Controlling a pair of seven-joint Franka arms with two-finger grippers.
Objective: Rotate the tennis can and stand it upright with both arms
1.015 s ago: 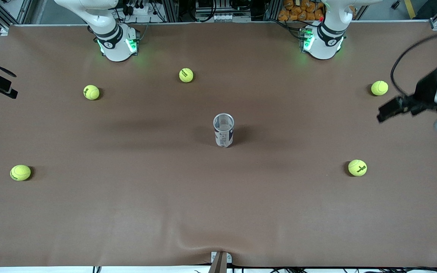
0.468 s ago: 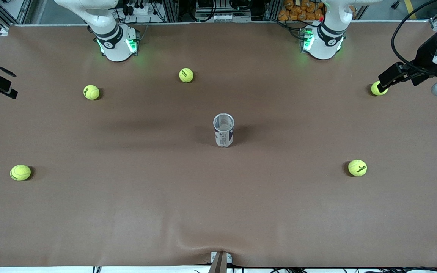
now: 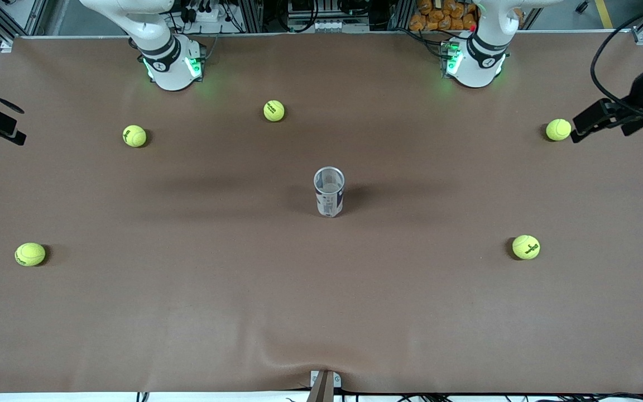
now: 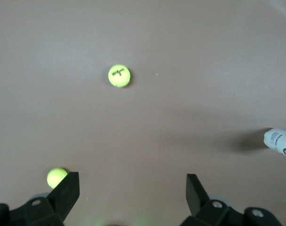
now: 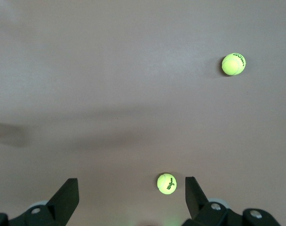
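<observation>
The tennis can (image 3: 329,192) is standing upright near the middle of the brown table (image 3: 321,312), its open mouth facing up and its white and dark blue label showing on the wall; nothing is touching it. In the left wrist view a good part of the can (image 4: 279,143) is showing at the picture's border.

The left gripper (image 4: 132,190) is hanging in the air over the left arm's end of the table, fingers spread wide and gripping nothing. In the front view it (image 3: 592,120) is showing as a dark shape just beside a tennis ball (image 3: 558,129) that is lying near that end's edge. The right gripper (image 5: 131,190) is likewise spread wide and empty, looking down on bare table and two balls (the front view is showing its hand as a dark shape at the picture's left edge).

Four more balls are lying scattered — one (image 3: 526,247) toward the left arm's end, nearer the front camera; one (image 3: 274,110) close to the robots' edge; one (image 3: 134,135) and another (image 3: 30,254) toward the right arm's end.
</observation>
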